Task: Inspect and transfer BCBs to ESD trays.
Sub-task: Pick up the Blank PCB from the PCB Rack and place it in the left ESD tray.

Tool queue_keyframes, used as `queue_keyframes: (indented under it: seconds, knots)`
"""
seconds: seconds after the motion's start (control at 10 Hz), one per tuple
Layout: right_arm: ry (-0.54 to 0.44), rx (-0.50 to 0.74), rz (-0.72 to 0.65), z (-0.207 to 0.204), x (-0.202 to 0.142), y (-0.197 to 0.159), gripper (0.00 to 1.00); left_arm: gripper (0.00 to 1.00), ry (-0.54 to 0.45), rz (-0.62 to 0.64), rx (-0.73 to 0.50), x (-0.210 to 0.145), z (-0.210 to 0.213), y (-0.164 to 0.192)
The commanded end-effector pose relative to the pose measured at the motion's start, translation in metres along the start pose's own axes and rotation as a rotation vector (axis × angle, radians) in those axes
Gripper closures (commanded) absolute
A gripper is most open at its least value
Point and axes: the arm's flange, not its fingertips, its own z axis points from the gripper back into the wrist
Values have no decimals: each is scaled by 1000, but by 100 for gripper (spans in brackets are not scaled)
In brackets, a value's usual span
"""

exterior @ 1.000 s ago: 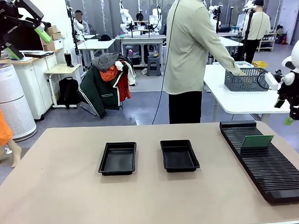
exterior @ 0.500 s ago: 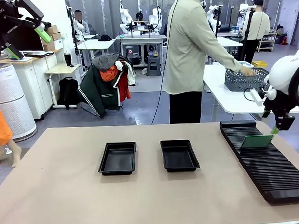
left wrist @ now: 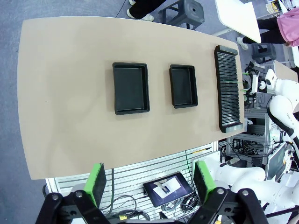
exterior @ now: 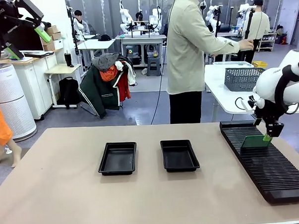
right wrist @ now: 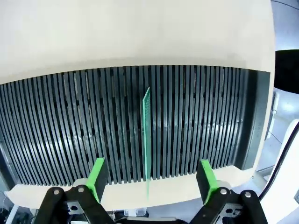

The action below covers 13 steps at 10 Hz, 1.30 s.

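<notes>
I am watching the right end effector (exterior: pixel 269 134) hanging with its jaws spread wide and gripping nothing. In its wrist view, the one BCB (right wrist: pixel 146 135) is standing on edge straight ahead of the right end effector (right wrist: pixel 152 173), in line with the gap between the two green pads and clear of both. It is sitting in a slot of the black ribbed rack (right wrist: pixel 70 126). From the front, the BCB (exterior: pixel 256 141) is leaning just under the fingertips.

The left end effector (exterior: pixel 28 42) is hovering high, jaws wide and empty, with white "ROBOTIQ" lettering on its body. In its wrist view, the two ESD trays (left wrist: pixel 131 87) (left wrist: pixel 183 86) are lying side by side on the tan worktop (left wrist: pixel 60 93), well below and ahead of the left end effector (left wrist: pixel 150 183). I am reading no print on the trays or the board.
</notes>
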Motion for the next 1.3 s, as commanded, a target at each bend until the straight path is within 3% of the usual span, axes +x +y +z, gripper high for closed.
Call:
queue_keyframes:
  seconds: [0.0,0.4,1.2]
  knots:
    - [-32,-9,18,-10,-6,-9,0,0,0,-1,-9,-1,0,1]
    - [-40,17,8,-27,-9,-15,0,0,0,-1,-9,-1,0,1]
    - [-11,33,-14,-23,-4,-10,0,0,0,-1,-9,-1,0,1]
